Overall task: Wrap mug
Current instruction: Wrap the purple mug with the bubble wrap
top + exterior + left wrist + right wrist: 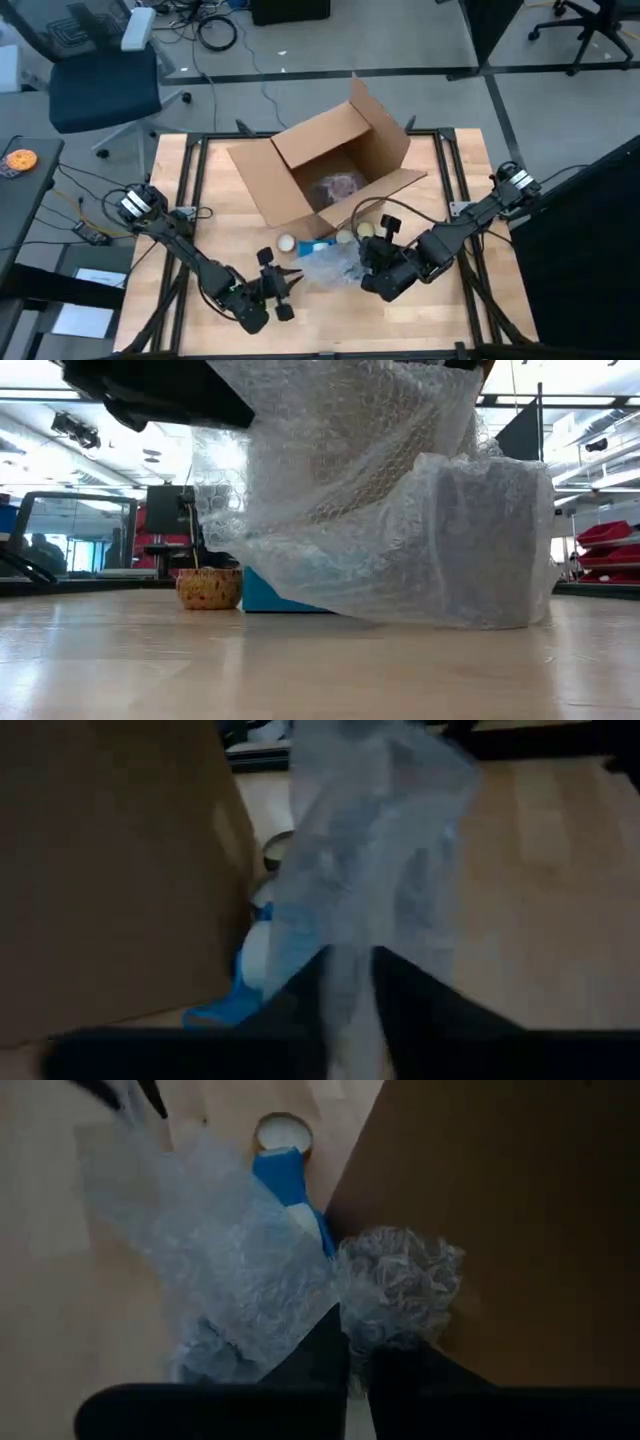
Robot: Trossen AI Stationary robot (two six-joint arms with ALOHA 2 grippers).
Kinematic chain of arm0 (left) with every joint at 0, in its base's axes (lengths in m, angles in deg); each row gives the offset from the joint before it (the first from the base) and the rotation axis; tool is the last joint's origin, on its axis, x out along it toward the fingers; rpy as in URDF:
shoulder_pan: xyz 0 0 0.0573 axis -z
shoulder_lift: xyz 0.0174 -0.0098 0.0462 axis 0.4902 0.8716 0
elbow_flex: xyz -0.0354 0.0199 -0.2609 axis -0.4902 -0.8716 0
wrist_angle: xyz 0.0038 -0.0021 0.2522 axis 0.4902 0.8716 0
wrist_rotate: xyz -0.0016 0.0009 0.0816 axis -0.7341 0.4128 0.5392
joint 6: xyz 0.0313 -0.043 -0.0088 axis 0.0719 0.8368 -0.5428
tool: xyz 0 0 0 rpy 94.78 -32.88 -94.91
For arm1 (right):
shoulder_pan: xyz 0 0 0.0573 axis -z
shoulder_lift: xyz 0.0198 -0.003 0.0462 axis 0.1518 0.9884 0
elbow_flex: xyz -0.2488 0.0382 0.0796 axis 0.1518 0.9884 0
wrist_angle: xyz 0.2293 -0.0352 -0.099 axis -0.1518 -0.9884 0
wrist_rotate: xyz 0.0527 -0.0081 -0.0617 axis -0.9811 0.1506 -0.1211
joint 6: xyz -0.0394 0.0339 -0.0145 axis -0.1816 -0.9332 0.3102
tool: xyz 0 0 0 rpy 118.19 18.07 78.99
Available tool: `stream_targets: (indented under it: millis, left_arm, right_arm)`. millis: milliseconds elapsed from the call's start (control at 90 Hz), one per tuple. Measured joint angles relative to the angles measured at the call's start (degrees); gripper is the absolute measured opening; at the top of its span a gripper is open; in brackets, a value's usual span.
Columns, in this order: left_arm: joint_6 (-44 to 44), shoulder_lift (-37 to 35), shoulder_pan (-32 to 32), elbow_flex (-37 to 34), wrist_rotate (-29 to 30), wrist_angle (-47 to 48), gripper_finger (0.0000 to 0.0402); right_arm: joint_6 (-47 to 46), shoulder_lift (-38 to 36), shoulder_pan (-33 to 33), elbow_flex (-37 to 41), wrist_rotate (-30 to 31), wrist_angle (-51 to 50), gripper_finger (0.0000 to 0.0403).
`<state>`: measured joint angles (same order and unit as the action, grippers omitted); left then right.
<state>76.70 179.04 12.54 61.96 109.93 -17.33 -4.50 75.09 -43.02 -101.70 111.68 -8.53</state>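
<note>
- Progress: the wrap is partly done. A sheet of bubble wrap is draped over a bulky form on the bench. That form is presumably the mug, seen only as a dark shape through the plastic. The sheet hangs loose and unsealed, so tucking and closing appear to remain.
- Left gripper: low over the bench, its jaws narrowed on a gathered strip of the sheet, which rises ahead of them.
- Right gripper: opposite, jaws pinched on a bunched corner of the sheet; the mug lies just beyond them.
- Context: an open cardboard box stands beyond both jaws; a blue object lies under the sheet.
</note>
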Motion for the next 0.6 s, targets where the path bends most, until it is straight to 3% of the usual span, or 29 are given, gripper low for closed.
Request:
stream_targets:
  millis: [178, 300, 400, 600]
  left_arm:
    - [-0.7, 0.0, -1.3, 0.9, 5.3, -1.8, 0.0001]
    - [-4.8, 0.0, -2.2, 4.0, 7.7, -2.1, 0.0]
    - [-8.7, 0.0, -3.2, 6.8, 8.8, -2.1, 0.0]
    - [-12.5, 0.0, -6.5, 9.9, 7.7, -3.0, 0.0]
  right_arm:
    - [-1.9, 0.0, -1.4, 0.0, -1.9, 0.0, 0.0]
    - [-3.4, 0.0, -2.9, 0.0, -8.2, 0.2, 0.0]
    - [-5.4, 0.0, -4.0, 0.6, -12.1, 1.8, 0.0]
    - [-5.1, 0.1, -3.9, 5.7, -14.3, 10.9, 0.0]
